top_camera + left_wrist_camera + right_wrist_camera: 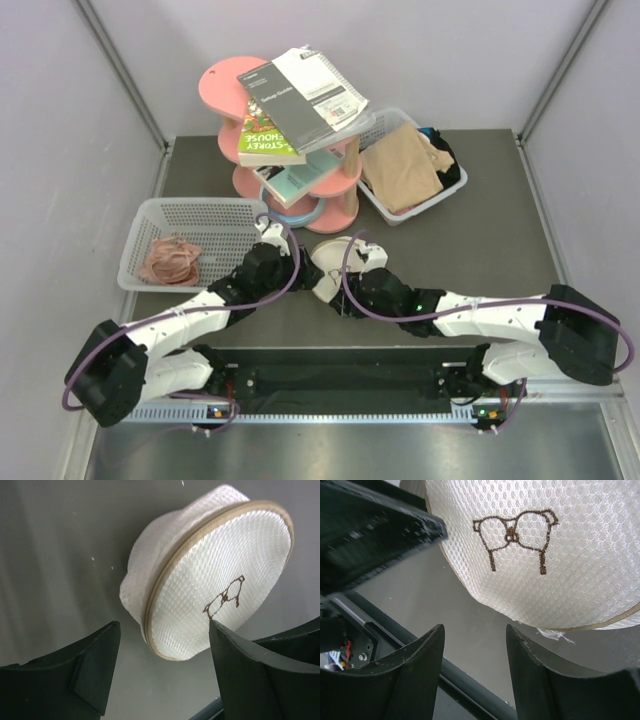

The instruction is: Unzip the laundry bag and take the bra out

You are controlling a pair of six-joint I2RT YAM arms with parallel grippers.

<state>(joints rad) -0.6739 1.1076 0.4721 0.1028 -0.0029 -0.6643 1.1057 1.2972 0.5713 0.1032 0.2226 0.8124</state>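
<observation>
The laundry bag [335, 255] is a round cream-white mesh pouch with a tan zip band, lying at the table's middle. The left wrist view shows its face and brown bra outline [220, 580]. The right wrist view shows it close up [545, 540]. My left gripper [165, 625] is open, with the bag's near edge between and just beyond its fingertips. In the top view it [298, 268] is at the bag's left. My right gripper [475, 628] is open and empty, just short of the bag's lower edge. In the top view it [340, 292] is at the bag's near side. The bra is not in view.
A white mesh basket [190, 212] holding a pinkish-brown bundle [170, 262] stands at the left. A pink tiered stand [225, 85] with books is behind the bag. A white tray [440, 195] with tan cloth [400, 165] is at the back right. A dark rail [470, 685] runs below the right gripper.
</observation>
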